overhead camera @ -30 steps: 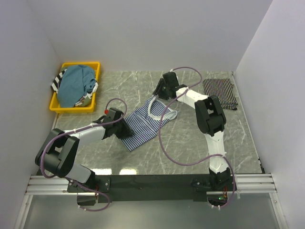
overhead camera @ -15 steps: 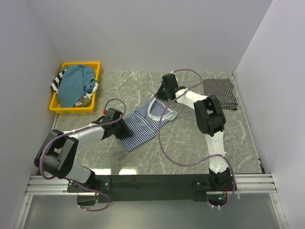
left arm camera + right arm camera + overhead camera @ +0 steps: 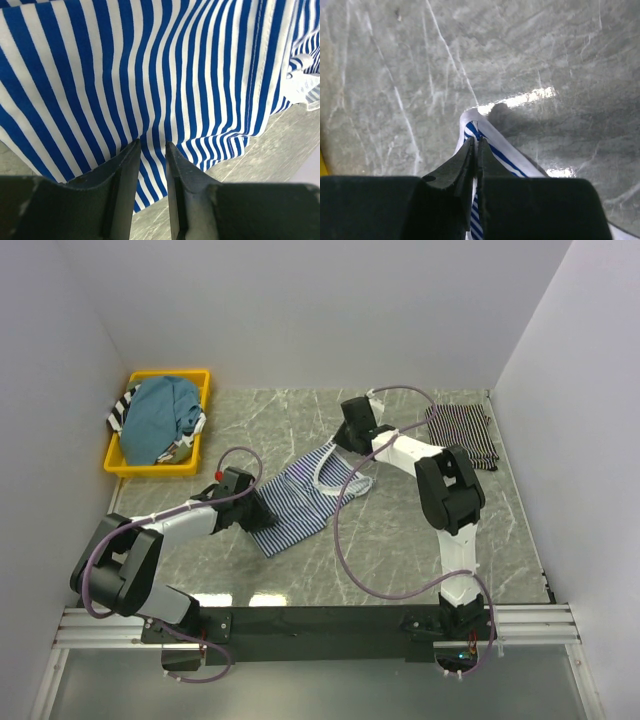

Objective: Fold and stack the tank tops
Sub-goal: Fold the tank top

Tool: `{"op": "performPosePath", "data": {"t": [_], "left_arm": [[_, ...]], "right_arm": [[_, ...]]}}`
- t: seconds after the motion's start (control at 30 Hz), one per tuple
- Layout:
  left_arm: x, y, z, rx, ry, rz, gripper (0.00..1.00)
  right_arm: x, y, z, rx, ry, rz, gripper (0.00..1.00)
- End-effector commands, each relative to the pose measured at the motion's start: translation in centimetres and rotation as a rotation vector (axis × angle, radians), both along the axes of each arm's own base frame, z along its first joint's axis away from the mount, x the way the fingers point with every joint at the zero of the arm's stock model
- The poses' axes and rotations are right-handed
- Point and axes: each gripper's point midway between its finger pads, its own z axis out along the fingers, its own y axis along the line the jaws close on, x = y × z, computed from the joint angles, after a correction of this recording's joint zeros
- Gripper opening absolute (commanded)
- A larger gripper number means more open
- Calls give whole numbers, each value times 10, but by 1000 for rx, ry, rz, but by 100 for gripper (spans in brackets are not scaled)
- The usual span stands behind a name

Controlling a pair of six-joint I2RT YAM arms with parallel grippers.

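1. Here, the left gripper [image 3: 151,147] rests partly open on the blue-and-white striped top [image 3: 300,498], spread in the middle of the table [image 3: 400,530].
2. The right gripper [image 3: 475,142] is clamped on its far strap.
3. A folded black striped top [image 3: 462,432] lies in the far right corner.
4. A teal top [image 3: 160,418] sits in the yellow bin [image 3: 150,471], far left corner.

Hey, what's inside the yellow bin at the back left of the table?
The yellow bin holds a crumpled teal top lying over black-and-white striped cloth that shows at its left and right edges. Whatever lies beneath them is covered, so I cannot count the pieces.
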Motion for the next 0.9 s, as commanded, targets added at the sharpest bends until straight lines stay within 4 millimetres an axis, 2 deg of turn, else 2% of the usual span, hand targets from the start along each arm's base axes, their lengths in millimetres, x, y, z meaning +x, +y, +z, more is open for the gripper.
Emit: {"op": "performPosePath", "data": {"t": [0.0,0.3,0.37,0.4,0.47,0.5,0.53,0.57,0.67,0.7,0.77,0.8,0.83,0.87], "left_arm": [[-20,22,-22,99,65,-1,34],[-20,22,-21,90,66,1,34],[-19,20,-19,83,60,-9,35],[-18,19,-16,78,49,-11,35],[-14,16,-10,66,27,-21,39],[-11,14,-2,51,2,-29,40],[-9,11,5,37,-19,-36,42],[-3,7,20,10,-68,-47,47],[6,5,47,-11,-150,-54,55],[11,10,63,-1,-187,-35,56],[15,19,75,28,-210,-10,57],[21,25,86,29,-234,18,56],[20,35,84,56,-214,43,56],[22,41,85,68,-209,58,52]], "right_arm": [[17,-18,49,-21,-138,-107,0],[10,-25,32,-40,-114,-131,2],[8,-24,28,-43,-104,-119,9],[8,-26,27,-47,-102,-123,20],[8,-26,30,-49,-104,-116,34],[8,-27,34,-47,-108,-113,43],[8,-32,36,-54,-107,-118,46],[8,-35,47,-49,-122,-122,50],[5,-49,59,-66,-132,-132,54],[3,-51,73,-67,-155,-133,54],[-8,-56,77,-106,-147,-115,55],[-18,-51,82,-91,-149,-77,54],[-26,-45,83,-85,-146,-50,54],[-38,-30,82,-94,-147,9,53]]}}
